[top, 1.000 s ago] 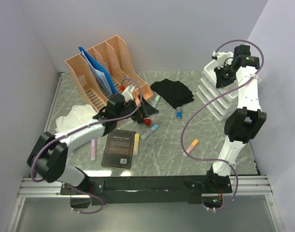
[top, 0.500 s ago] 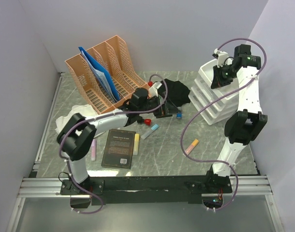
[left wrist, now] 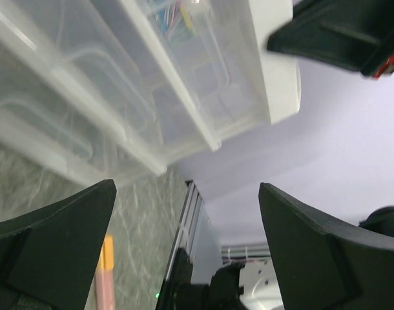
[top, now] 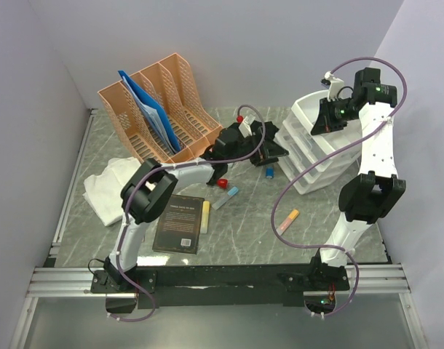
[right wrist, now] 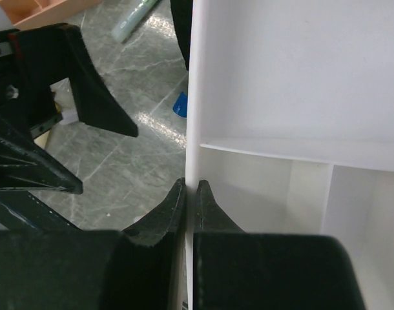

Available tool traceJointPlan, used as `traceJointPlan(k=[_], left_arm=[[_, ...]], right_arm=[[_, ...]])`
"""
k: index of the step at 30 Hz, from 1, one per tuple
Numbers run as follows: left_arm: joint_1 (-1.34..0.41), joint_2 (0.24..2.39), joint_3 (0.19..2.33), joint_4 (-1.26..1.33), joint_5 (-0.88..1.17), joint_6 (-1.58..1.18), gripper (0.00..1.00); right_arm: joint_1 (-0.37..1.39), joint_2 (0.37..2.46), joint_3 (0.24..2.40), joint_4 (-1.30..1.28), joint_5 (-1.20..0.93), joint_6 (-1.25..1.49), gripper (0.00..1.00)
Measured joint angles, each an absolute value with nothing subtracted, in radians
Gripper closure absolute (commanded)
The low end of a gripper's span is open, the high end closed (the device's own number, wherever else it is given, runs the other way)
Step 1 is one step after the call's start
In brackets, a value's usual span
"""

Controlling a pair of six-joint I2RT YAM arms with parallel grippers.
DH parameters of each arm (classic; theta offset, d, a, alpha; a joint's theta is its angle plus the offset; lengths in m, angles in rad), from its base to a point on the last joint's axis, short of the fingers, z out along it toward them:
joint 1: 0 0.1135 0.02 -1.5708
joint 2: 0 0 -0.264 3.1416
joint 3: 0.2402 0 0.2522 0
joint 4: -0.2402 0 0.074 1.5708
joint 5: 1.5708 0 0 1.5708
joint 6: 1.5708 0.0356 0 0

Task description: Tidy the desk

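Observation:
The grey-green marble desk (top: 251,233) is scattered with stationery. A white stacked drawer unit (top: 309,156) stands at its right back. My right gripper (top: 325,123) is above it, shut on the thin white wall (right wrist: 192,97) of the top tray, one finger on each side (right wrist: 190,187). My left gripper (top: 276,149) reaches across to the unit's left side, open with nothing between its jaws (left wrist: 187,239). The clear drawer fronts (left wrist: 119,84) show at the upper left of the left wrist view. The left fingers (right wrist: 93,84) show beside the tray in the right wrist view.
An orange file holder (top: 160,102) with blue folders stands back left, and a white cloth (top: 109,185) lies left. A dark book (top: 180,223), yellow highlighter (top: 205,217), light-blue marker (top: 226,198), blue-capped tube (top: 269,173) and orange marker (top: 287,220) lie mid-desk. Black cloth (top: 262,131) sits behind the left gripper.
My left arm has swung right, from by the file holder to the drawer unit. The drawer unit has shifted left in the right gripper's hold.

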State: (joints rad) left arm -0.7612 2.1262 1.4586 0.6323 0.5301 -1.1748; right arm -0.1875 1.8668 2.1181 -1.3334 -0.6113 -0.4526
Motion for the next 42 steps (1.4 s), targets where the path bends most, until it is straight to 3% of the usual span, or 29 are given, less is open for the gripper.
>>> traceJointPlan(k=[12,26,42], left_arm=[[-0.801,2.251,1.532,0.802,0.339,-1.313,0.01],[-0.825,2.318,1.599,0.827,0.09,-1.394,0.01],[-0.856,2.341,1.722,0.616,-0.028,-1.445,0.0]], right_arm=[[-0.187,1.864,2.105,-1.331,-0.686,-0.416,1.0],[-0.189,1.864,2.105,-1.321,-0.725,-0.377,1.0],[-0.199,1.864,2.086,-1.282,-0.714,-0.364,1.0]])
